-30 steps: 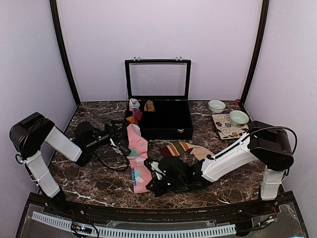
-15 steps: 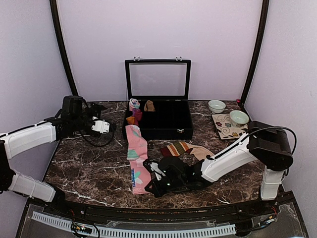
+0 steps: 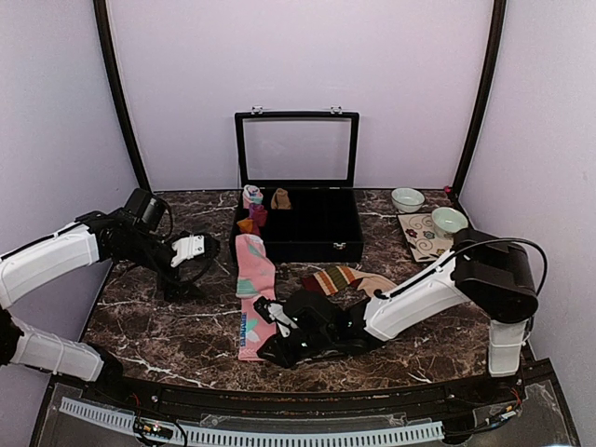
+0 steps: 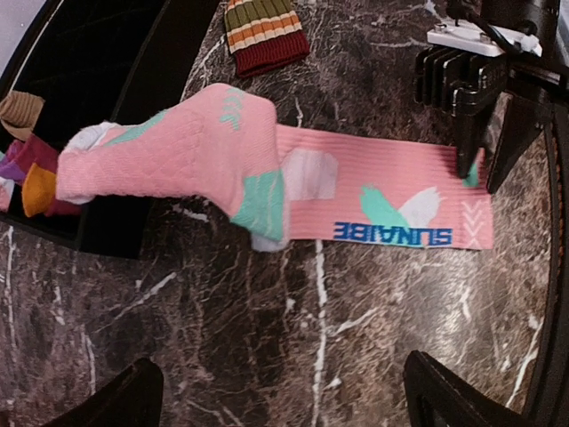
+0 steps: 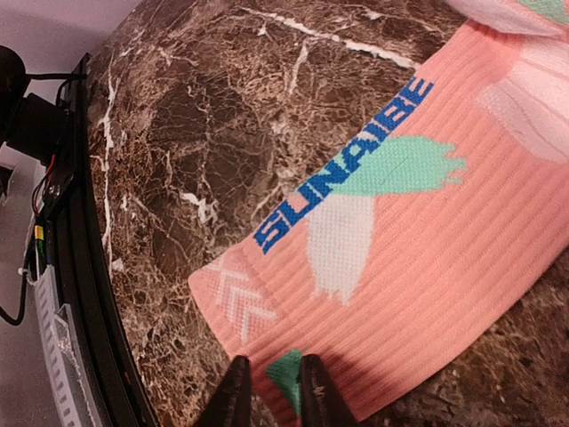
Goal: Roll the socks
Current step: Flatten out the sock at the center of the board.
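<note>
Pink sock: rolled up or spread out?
Spread out: the pink sock lies stretched lengthwise across the table, with no rolled part.

Pink sock [image 3: 253, 279] cuff: at the worktop's near edge, only its right corner covered in the top view by the right gripper [image 3: 272, 337]. The right wrist view cuts the sock off at its top and right edges.
Right gripper fingers [image 5: 236, 391]: only the tips show, at the wrist view's lower edge, with a bit of cuff between them.
Striped sock [image 3: 333, 277]: the foot end runs under the right arm [image 3: 419, 293]. The left wrist view shows only its cuff, cut by the top edge.
Left gripper [image 4: 283, 365]: fingers clipped by the lower edge, set wide apart.
Bundles [image 3: 253, 212] in the black case [image 3: 317, 247]: toward the far edge, small but easy to tell apart by colour.
Sock lettering [image 4: 391, 233]: too small to read from above.
Left arm [image 3: 47, 261]: cut off at the top view's left edge.
</note>
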Tool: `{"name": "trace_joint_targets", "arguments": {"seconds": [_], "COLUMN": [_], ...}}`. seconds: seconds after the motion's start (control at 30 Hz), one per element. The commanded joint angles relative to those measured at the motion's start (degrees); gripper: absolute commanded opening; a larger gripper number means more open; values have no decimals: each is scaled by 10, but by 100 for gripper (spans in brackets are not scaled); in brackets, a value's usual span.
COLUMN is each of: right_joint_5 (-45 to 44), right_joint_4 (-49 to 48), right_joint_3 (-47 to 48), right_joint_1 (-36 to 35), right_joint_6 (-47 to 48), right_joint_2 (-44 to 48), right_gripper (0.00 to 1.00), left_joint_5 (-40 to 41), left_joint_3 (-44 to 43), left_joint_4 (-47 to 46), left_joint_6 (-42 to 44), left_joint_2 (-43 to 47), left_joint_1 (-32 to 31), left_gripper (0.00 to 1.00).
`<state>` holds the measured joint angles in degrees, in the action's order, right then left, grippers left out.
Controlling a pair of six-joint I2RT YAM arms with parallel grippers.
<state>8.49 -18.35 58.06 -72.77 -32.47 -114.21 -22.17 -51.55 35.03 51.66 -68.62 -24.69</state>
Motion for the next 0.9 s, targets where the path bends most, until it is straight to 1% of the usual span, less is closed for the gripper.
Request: {"name": "trace_joint_targets", "arguments": {"seconds": [0.0,0.07,0.13,0.2,0.27,0.37,0.43,0.5,0.6,0.7,0.8,0.87], "right_joint_5": [-121,-148,-157,-142,-117,-107,-109,-108,-78,-55,-42,-32], "right_joint_4": [18,-8,-61,-112,-118,-80,-68,-68,-64,-58,-55,-57], "right_joint_3": [-33,-63,-109,-156,-179,-164,-153,-143,-128,-112,-96,-89], "right_joint_1": [-30,-38,-48,-53,-54,-55,-54,-50,-32,-14,4,13], "right_joint_6": [122,178,233,288,348,420,470,500,520,536,542,543], "right_joint_2": [66,94,124,150,162,153,137,122,106,88,70,62], "right_gripper": [55,66,70,74,75,72,68,65,59,51,42,39], "left_joint_5": [-78,-97,-111,-125,-130,-141,-144,-147,-142,-131,-115,-107], "left_joint_3": [35,35,31,33,48,67,69,68,73,85,83,81], "left_joint_4": [-6,-23,-39,-51,-64,-63,-41,-9,41,63,85,95], "left_joint_6": [-132,-167,-197,-213,-218,-210,-201,-184,-148,-115,-91,-80], "left_joint_2": [7,-8,-23,-29,-20,-1,7,15,37,62,60,54], "left_joint_1": [-19,-26,-31,-34,-36,-36,-37,-37,-37,-37,-36,-36], "left_gripper": [97,96,94,92,91,90,90,90,90,91,91,91]}}
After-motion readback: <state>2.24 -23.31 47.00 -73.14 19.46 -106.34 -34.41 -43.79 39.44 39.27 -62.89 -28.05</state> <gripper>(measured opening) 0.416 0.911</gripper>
